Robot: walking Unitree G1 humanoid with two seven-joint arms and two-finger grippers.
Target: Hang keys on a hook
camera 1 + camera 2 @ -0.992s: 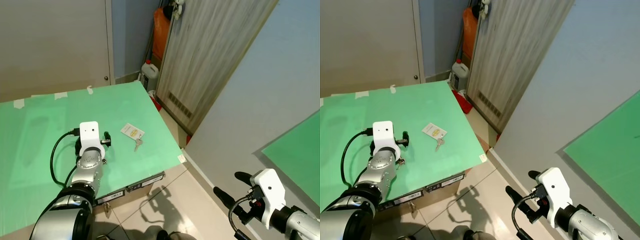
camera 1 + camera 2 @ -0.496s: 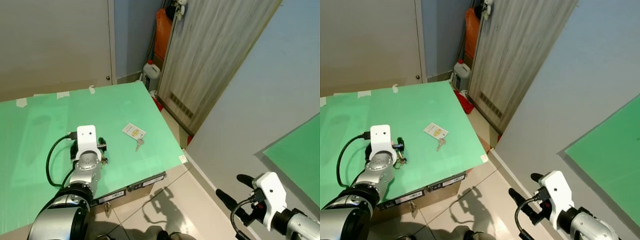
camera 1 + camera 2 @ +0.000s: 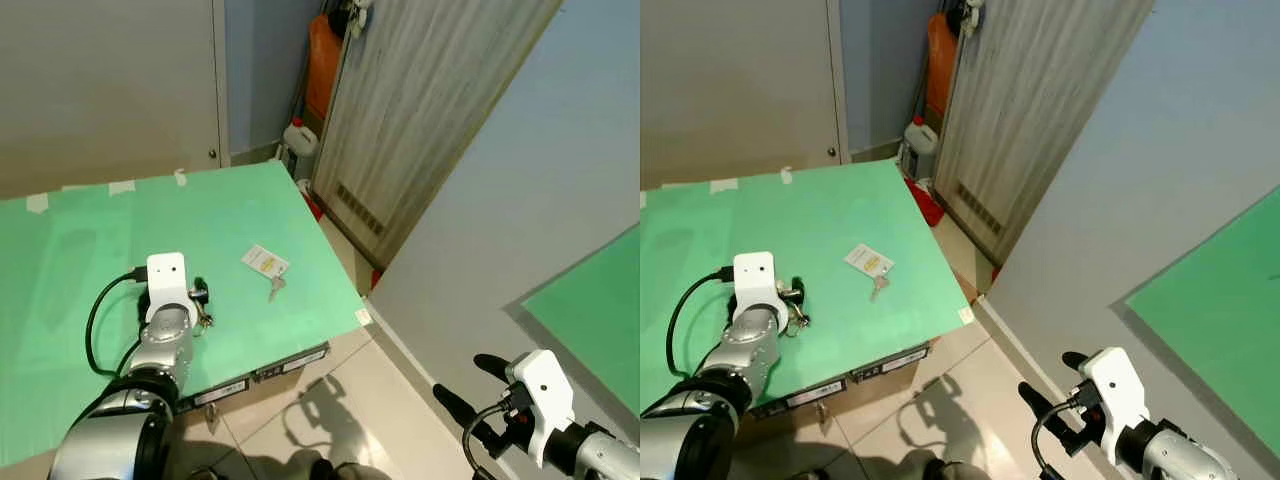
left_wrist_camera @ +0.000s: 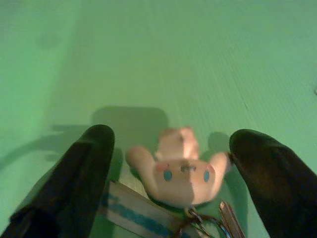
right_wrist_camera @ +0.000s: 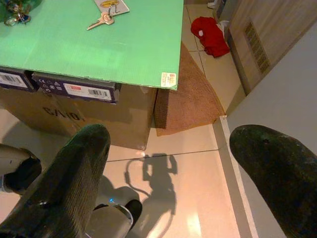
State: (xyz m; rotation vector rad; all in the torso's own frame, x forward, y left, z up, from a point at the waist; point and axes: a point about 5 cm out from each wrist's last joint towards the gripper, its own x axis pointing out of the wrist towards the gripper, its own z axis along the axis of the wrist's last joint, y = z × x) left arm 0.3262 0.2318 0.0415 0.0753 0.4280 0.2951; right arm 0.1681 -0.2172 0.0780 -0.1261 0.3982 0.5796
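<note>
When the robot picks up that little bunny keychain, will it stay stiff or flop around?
Probably flop. The bunny charm joins the keys only by a small ring, so the parts would likely dangle and swing. The charm looks rounded and soft, so it may squash a little between the left gripper jaws, which stand open on either side. It seems light, unlikely to roll.

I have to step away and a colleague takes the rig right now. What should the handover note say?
Left gripper: open, low over the green table top, fingers either side of a key bunch with a plush charm. Nothing gripped yet.
Right gripper: open, holding nothing, hanging off the table over the tiled floor.
A second key lies by a small white card near the table's right edge.
Done: left gripper lined up on the key bunch.
Left: close on the keys, lift, find a hook and hang them. I cannot make out a hook from here.
</note>
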